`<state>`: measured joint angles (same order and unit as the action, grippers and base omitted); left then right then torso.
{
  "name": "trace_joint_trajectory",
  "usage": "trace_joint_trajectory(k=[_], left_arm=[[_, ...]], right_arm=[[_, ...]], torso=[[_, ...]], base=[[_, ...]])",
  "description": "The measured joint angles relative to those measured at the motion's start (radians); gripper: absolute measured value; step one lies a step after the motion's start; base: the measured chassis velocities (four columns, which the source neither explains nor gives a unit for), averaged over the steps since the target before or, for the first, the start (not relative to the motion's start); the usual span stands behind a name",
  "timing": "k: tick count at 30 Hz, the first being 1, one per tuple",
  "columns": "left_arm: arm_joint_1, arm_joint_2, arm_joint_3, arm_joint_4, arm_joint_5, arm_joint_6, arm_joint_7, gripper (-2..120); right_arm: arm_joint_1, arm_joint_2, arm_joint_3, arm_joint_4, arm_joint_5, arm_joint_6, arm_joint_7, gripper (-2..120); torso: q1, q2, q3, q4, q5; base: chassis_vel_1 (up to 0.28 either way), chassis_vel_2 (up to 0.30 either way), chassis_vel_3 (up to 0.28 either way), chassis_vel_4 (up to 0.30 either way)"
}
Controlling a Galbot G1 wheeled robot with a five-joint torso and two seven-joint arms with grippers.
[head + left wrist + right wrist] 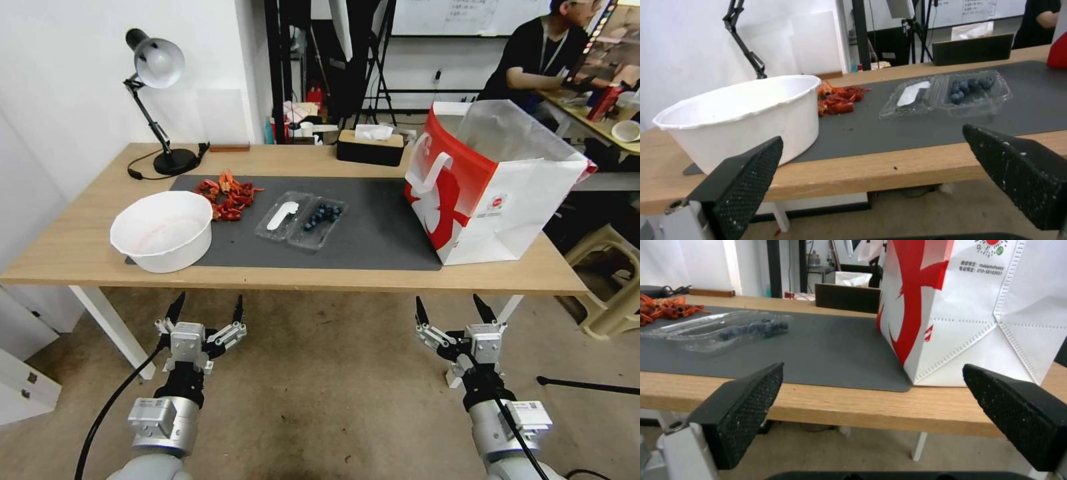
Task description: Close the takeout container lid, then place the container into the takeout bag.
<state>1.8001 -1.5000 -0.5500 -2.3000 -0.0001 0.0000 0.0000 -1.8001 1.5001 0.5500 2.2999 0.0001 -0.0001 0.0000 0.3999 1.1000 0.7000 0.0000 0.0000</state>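
Your takeout container (301, 220) lies open on the grey mat (373, 240), lid (283, 214) flat on the side toward the white bowl (162, 231), blueberries in the other half. The takeout bag (497, 183) stands upright at the mat's end away from the bowl, well apart from the container. Your left pincer (206, 313) and right pincer (451, 311) are just off the table (80, 247) edge nearest you, above table height, both spread wide and holding nothing.
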Motion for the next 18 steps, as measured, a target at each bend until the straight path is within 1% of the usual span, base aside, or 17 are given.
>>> trace_joint_trajectory(k=[16, 17, 18], left_arm=[[-0.002, 0.003, 0.002, 0.000, -0.006, 0.004, -0.002, 100], [-0.012, 0.016, 0.011, 0.000, -0.029, 0.023, -0.012, 100], [-0.028, 0.033, 0.025, -0.001, -0.061, 0.048, -0.027, 100]], right_arm=[[0.000, -0.001, 0.000, 0.001, 0.001, -0.005, -0.001, 100], [0.000, -0.006, 0.003, 0.006, 0.010, -0.029, -0.010, 100], [0.001, -0.014, 0.008, 0.014, 0.022, -0.059, -0.021, 100]], torso=[[0.000, 0.000, 0.000, 0.0000, 0.0000], [0.000, 0.000, 0.000, 0.0003, 0.0001], [0.000, 0.000, 0.000, 0.0000, 0.0000]], base=[[0.000, 0.000, 0.000, 0.000], [0.000, 0.000, 0.000, 0.000], [0.000, 0.000, 0.000, 0.000]])
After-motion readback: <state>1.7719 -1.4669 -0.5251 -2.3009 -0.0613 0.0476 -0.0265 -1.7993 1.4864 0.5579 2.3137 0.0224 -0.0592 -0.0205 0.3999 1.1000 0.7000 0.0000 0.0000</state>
